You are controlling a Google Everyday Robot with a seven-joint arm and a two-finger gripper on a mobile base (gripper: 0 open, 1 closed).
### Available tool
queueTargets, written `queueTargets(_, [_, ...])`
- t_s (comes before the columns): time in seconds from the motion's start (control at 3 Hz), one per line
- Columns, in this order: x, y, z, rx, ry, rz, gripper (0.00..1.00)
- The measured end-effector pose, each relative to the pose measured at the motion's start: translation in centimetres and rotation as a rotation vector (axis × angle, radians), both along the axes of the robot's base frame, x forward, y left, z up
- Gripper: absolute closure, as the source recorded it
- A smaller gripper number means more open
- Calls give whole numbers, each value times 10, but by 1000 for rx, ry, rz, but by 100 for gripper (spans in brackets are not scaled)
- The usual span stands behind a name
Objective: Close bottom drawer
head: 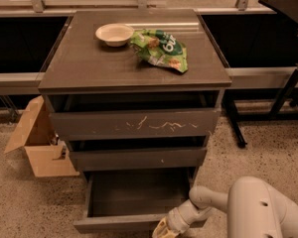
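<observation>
Drawer (pixel 136 197) stands pulled out, its front panel just left of the end effector (pixel 164 229). Whether that is wide or narrow cannot be told.

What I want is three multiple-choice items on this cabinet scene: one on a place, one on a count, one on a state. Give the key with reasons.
1. Where is the tool?
A. over the cabinet top
B. at the bottom drawer front panel
C. behind the cabinet

2. How many things lie on the cabinet top?
A. one
B. two
C. four

3. What state is the bottom drawer in?
A. pulled out
B. fully shut
C. lifted out onto the floor

Key:
1 B, the tool sits at the low front panel, right of its middle.
2 B, only a white bowl and a green bag lie there.
3 A, its grey box shows open in front of the cabinet.
</observation>
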State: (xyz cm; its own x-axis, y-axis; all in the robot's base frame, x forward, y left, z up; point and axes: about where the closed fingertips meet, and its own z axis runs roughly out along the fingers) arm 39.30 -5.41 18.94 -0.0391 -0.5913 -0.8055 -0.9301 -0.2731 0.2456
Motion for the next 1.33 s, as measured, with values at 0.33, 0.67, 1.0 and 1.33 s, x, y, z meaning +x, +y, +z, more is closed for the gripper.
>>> queueTargets(0.33, [9,-4,-13,-17,-1,-34,100])
queueTargets(0.67, [29,-10,-25,-50,-26,-103,85])
queueTargets(1.0, [33,-11,-25,-59,-33,-122,61])
queueTargets(1.33, [50,-18,-27,-88,-62,-187,38])
